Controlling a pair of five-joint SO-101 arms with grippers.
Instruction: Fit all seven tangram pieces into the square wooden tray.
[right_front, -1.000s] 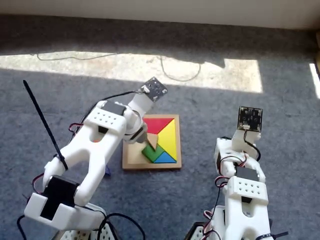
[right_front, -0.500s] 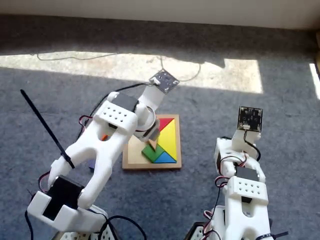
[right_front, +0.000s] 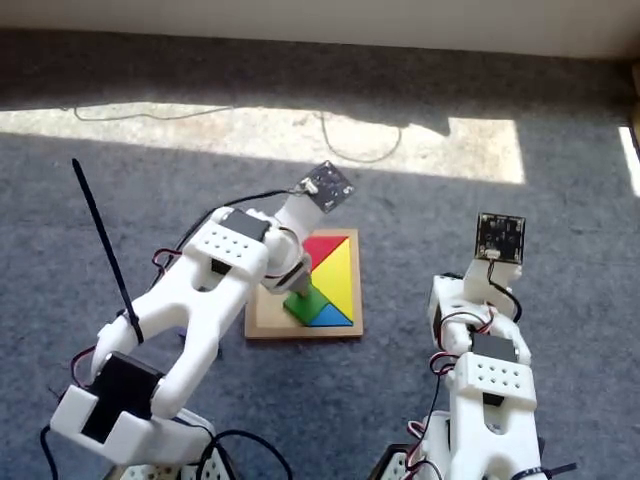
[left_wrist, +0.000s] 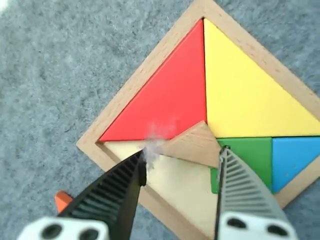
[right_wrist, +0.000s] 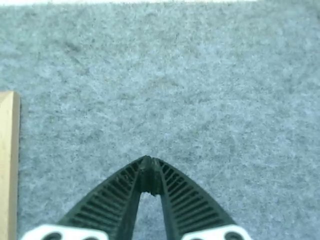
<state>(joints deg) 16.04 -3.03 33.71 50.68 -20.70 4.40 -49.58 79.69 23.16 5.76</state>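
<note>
The square wooden tray (right_front: 262, 322) lies on the carpet between the arms. It holds a red triangle (left_wrist: 167, 105), a yellow triangle (left_wrist: 245, 100), a green square (left_wrist: 247, 152) and a blue triangle (left_wrist: 295, 155). My left gripper (left_wrist: 182, 157) is low over the tray, shut on a plain wooden triangle (left_wrist: 192, 145) that sits under the red triangle's tip, beside the green square. In the high view the left gripper (right_front: 298, 288) is over the tray's middle. My right gripper (right_wrist: 150, 172) is shut, holds nothing, and hangs over bare carpet to the right of the tray.
An orange piece (left_wrist: 62, 200) lies on the carpet just outside the tray's rim (left_wrist: 115, 165). The tray's edge (right_wrist: 9, 165) is at the side of the right wrist view. A thin cable (right_front: 350, 150) runs across the sunlit carpet behind the tray.
The left arm shifted a little with the wooden triangle, keeping the piece into the tray next to the green square. The right arm has stayed still.
</note>
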